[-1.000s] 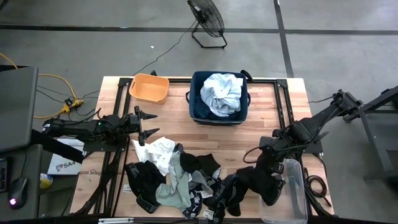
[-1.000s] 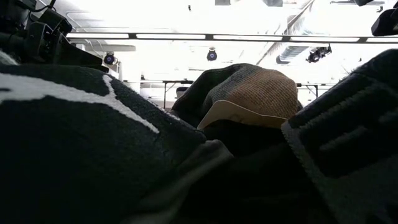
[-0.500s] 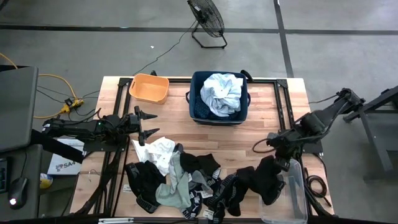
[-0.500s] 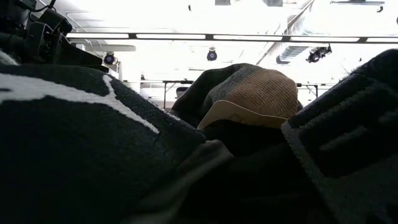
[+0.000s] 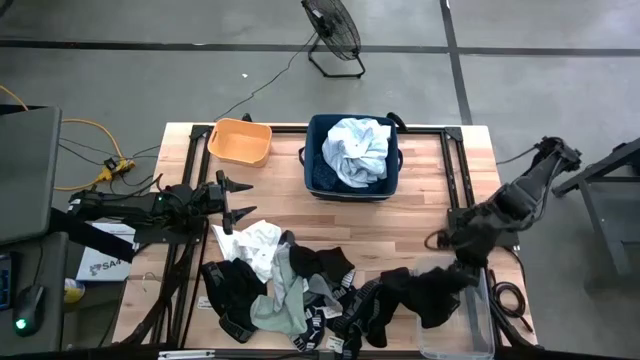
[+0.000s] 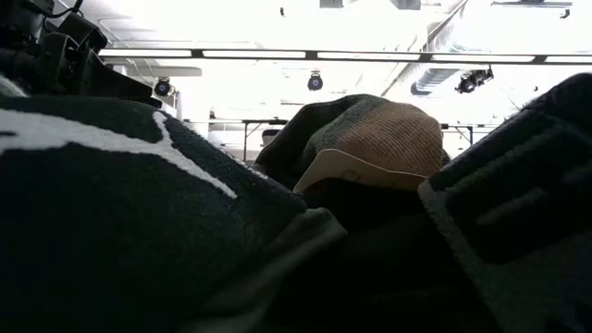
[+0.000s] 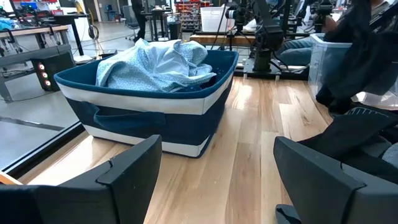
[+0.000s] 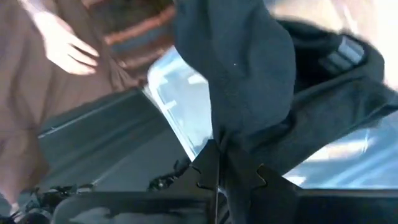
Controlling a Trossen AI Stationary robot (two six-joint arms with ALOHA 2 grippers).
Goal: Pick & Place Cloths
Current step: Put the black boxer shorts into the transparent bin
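One pale blue-white shirt (image 5: 355,150) sits bundled in the navy bin (image 5: 316,172) at the far side of the desk (image 5: 420,195), with a bit of dark patterned cloth under it, so a little of the job looks done. That is about all that has been put away, by my reckoning.

Now the right gripper (image 5: 452,264) hangs over the near right corner, jaws clenched on a black garment (image 5: 428,290). The wrist camera shows the fingers pinched tight on a fold of it, the rest drooping below. Its lower part trails toward the clear plastic tub (image 5: 470,330) at that corner, and one end seems to run back into the pile. Whether it is fully clear of the desk I cannot tell.

And the pile is big! Along the near edge lie a white piece (image 5: 258,240), a grey-green piece (image 5: 275,305), and a tangle of black pieces (image 5: 335,290) with pale lettered bands, all overlapping. The low camera is buried in them, seeing dark fabric up close and the ceiling above it.

The left gripper (image 5: 237,198) waits over the left side of the desk, jaws spread wide and holding nothing, just beside the white piece and facing the bin. The orange tub (image 5: 240,142) at the far left holds nothing.

So: early going, I'd say. One garment in hand, most of the heap yet to be picked.
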